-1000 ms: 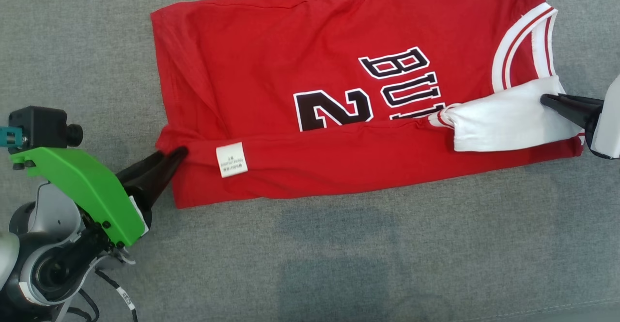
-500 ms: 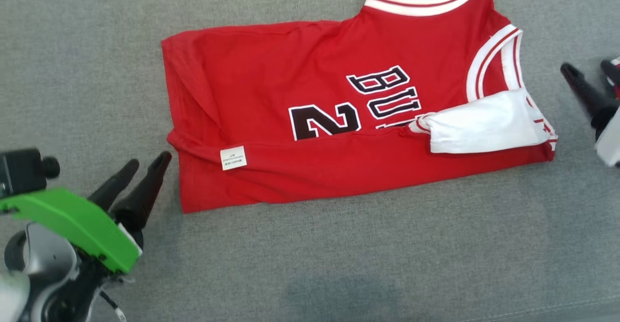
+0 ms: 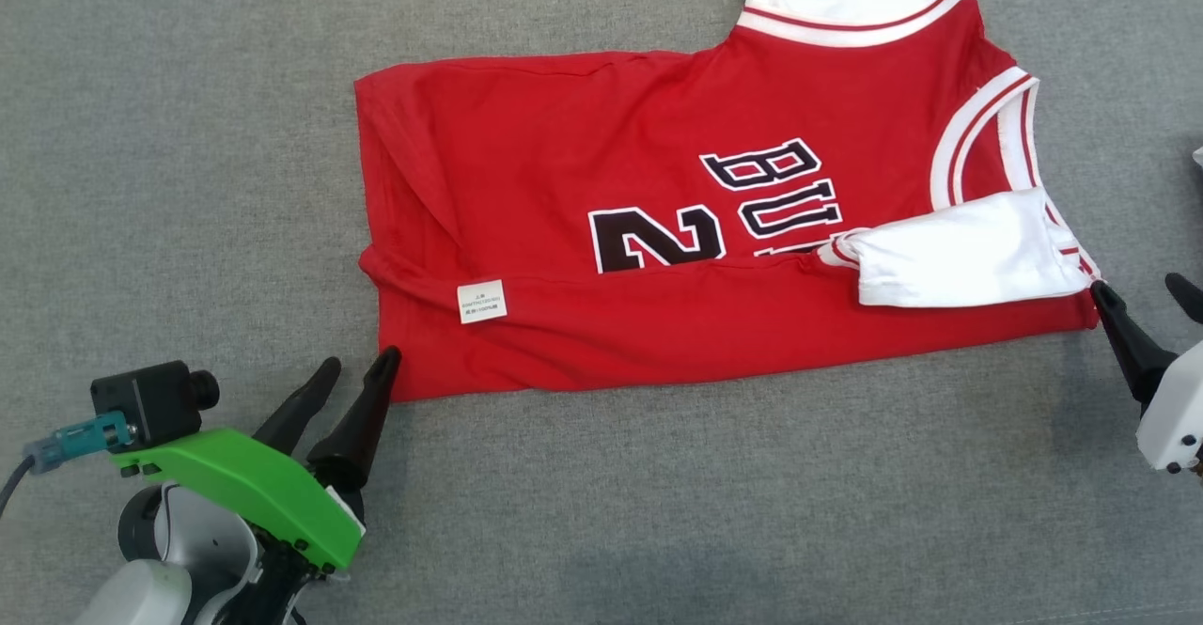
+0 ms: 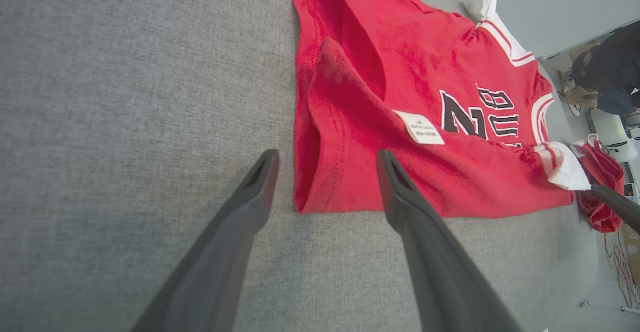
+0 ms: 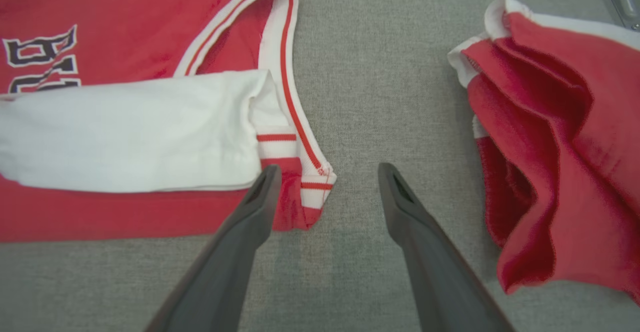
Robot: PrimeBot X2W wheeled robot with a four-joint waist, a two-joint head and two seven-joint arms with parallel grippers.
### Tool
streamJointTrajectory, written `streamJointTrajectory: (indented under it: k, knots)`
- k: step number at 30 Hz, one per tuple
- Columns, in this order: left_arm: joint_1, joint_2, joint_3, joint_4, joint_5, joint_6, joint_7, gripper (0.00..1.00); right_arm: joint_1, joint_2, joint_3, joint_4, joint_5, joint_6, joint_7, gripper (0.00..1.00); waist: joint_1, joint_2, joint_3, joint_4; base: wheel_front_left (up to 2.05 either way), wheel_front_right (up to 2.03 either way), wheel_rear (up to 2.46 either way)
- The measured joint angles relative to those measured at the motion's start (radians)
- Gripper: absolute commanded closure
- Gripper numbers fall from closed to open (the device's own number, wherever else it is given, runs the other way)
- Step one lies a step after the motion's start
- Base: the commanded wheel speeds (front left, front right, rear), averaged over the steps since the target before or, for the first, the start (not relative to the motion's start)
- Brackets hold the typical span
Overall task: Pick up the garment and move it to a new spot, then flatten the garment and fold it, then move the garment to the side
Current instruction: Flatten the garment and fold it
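A red basketball jersey (image 3: 601,183) with black lettering and white trim lies flat on the grey fabric surface, its near long edge folded up over the front. A white sleeve (image 3: 959,249) lies across its right end, and a white label (image 3: 481,300) shows on the fold. My left gripper (image 3: 359,367) is open at the jersey's near left corner (image 4: 305,204), its fingers straddling that corner. My right gripper (image 3: 1142,294) is open at the near right corner (image 5: 312,192), one finger beside the striped hem.
A second crumpled red and white garment (image 5: 560,142) lies to the right of the right gripper. The grey surface (image 3: 658,512) stretches wide toward me and to the left. A person in dark clothes (image 4: 607,72) is far off in the left wrist view.
Both grippers let go of the jersey's folded edge, opened and moved to its near corners. The camera shifted, so the jersey sits differently in the picture.
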Motion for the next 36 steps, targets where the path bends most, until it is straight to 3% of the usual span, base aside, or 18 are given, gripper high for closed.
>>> streamJointTrajectory:
  k: [4, 5, 9, 28, 29, 30, 31, 32, 36]
  knots:
    - [-0.037, -0.022, -0.015, 0.036, -0.001, -0.008, 0.014, 0.0, 0.014, -0.006, 0.017, 0.078, 0.011, 0.0, -0.044, 0.0, 0.0, 0.0, 0.03, 0.01, 0.0, 0.0, 0.0]
    - [-0.058, -0.024, -0.021, 0.072, -0.009, -0.006, 0.041, 0.0, -0.007, -0.008, 0.046, 0.144, 0.03, 0.0, -0.091, 0.0, 0.0, 0.0, 0.056, 0.016, 0.0, 0.0, 0.0]
    - [-0.058, -0.021, -0.027, 0.094, -0.009, -0.005, 0.048, 0.0, -0.03, -0.007, 0.097, 0.166, 0.081, 0.0, -0.11, 0.0, 0.0, 0.0, 0.04, 0.014, 0.0, 0.0, 0.0]
    - [-0.101, -0.048, -0.08, 0.123, 0.003, -0.011, 0.077, 0.0, -0.009, -0.022, 0.106, 0.118, 0.133, 0.0, 0.049, 0.0, 0.0, 0.0, 0.039, 0.009, 0.0, 0.0, 0.0]
    - [-0.11, -0.053, -0.082, 0.137, 0.0, -0.018, 0.085, 0.63, -0.011, -0.027, 0.123, 0.113, 0.144, -0.001, 0.061, 0.0, 0.0, 0.0, 0.041, 0.003, 0.0, 0.0, 0.0]
    - [-0.111, -0.058, -0.085, 0.142, -0.004, -0.025, 0.089, 1.0, -0.014, -0.035, 0.14, 0.11, 0.151, -0.001, 0.068, 0.15, 0.0, 0.0, 0.041, 0.0, 0.0, 0.0, 0.0]
    - [-0.111, -0.058, -0.086, 0.143, -0.01, -0.035, 0.098, 1.0, -0.02, -0.04, 0.156, 0.107, 0.164, -0.002, 0.072, 0.82, 0.0, 0.0, 0.042, -0.005, 0.0, 0.0, 0.0]
    - [-0.111, -0.058, -0.084, 0.143, -0.017, -0.043, 0.1, 1.0, -0.027, -0.041, 0.164, 0.109, 0.184, -0.002, 0.077, 1.0, 0.0, 0.0, 0.042, -0.009, 0.0, 0.0, 0.0]
    - [-0.109, -0.03, -0.069, 0.112, -0.049, -0.059, 0.128, 1.0, -0.054, -0.045, 0.17, 0.118, 0.263, 0.0, 0.124, 1.0, 0.0, 0.0, 0.039, -0.024, 0.0, 0.0, 0.0]
